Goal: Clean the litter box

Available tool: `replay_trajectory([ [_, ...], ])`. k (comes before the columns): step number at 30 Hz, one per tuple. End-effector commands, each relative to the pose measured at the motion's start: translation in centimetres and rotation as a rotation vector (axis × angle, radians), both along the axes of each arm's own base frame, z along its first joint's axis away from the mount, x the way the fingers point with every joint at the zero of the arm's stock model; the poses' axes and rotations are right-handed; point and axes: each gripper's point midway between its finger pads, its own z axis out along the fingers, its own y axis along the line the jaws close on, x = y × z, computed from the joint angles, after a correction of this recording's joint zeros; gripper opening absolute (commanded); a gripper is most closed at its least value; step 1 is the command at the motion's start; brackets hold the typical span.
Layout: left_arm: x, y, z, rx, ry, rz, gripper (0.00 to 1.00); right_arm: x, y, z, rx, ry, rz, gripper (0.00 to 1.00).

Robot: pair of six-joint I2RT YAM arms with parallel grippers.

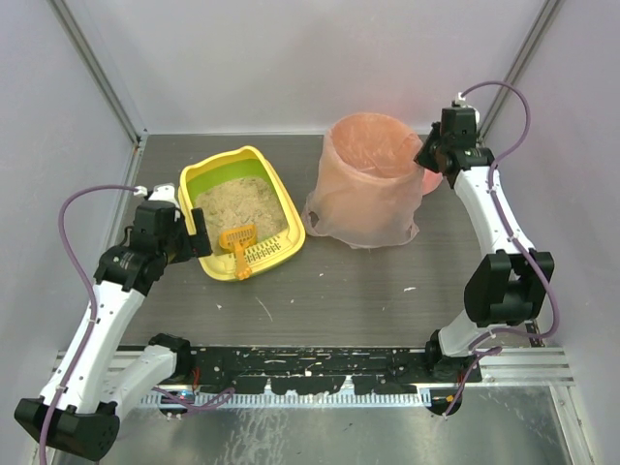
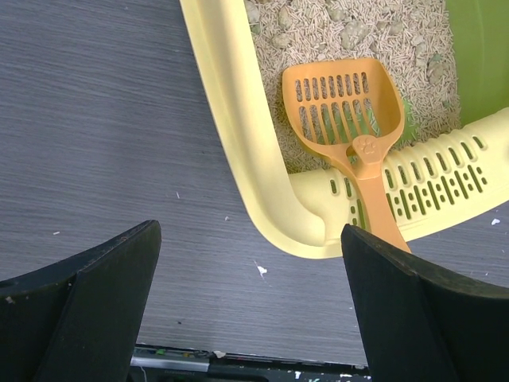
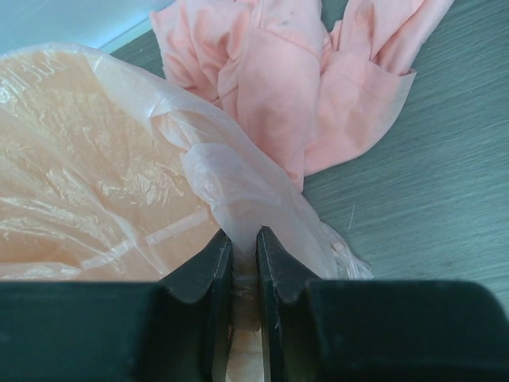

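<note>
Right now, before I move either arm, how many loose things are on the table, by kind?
Litter box: 1
Scoop: 1
Bin with pink bag: 1
Pink cloth: 1
Total: 4

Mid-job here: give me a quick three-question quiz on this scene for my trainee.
1. True or false: the orange scoop lies with its handle across the slotted ledge of the litter box.
2. The right gripper is shut on: A) the scoop B) the pink bag C) the box wall.
3. Fill in: the left gripper has its jaws ____.
Key: 1 true; 2 B; 3 open.
</note>
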Motion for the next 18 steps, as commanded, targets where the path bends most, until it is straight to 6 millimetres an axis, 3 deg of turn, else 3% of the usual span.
replay_trajectory([
  [1,0.7,-0.3,0.6,-0.016,-0.030,-0.014,0.98,3.4,-1.2,5.2,-0.021,-0.194,-0.066,0.11],
  [6,0.7,-0.3,0.5,-0.015,-0.029,-0.015,0.98,4.3,-1.2,5.6,-0.045,-0.233,-0.049,0.11],
  [12,0.7,-0.3,0.3,-0.011,-0.021,-0.015,0.98,3.3,1.4,6.4,-0.002,-0.298,0.077,0.15],
  [18,0.8,-0.4,0.1,-0.010,-0.011,-0.017,0.98,2.5,1.8,7.9,-0.008,-0.328,0.090,0.41],
])
